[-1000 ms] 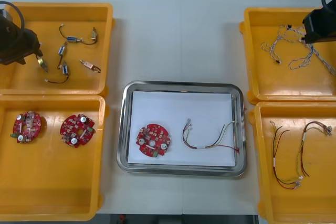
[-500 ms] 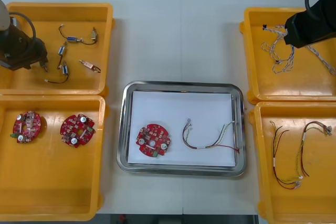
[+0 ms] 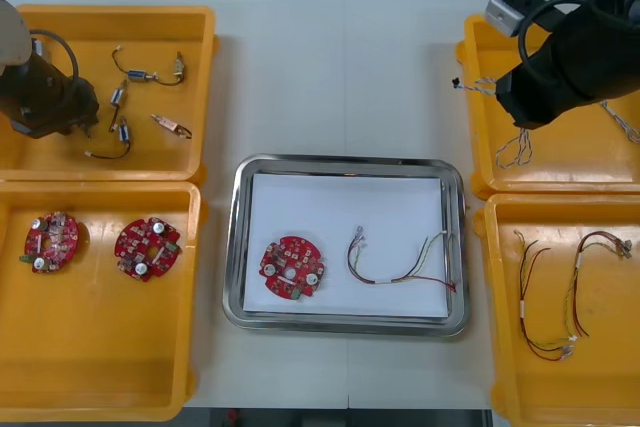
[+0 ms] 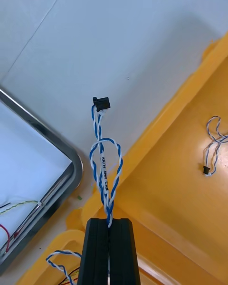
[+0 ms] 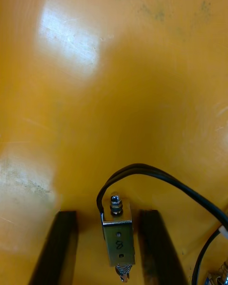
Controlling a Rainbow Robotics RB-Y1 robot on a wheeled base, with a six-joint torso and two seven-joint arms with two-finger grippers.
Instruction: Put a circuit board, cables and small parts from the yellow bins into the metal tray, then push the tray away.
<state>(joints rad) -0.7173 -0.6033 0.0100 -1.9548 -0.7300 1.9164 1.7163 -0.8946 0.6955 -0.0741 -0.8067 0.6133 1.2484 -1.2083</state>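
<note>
Fingers on the right (image 4: pixel 97 247) grip a blue-and-white cable (image 4: pixel 105 166) over a bin (image 3: pixel 560 162). Left fingers (image 5: pixel 61 247) straddle a small metal part (image 5: pixel 117 232), open.

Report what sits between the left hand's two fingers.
In the left wrist view, a small metal part with a black cable sits between the left hand's open fingers.

Handwritten "8" on small metal part (image 5: pixel 118 240)
</note>
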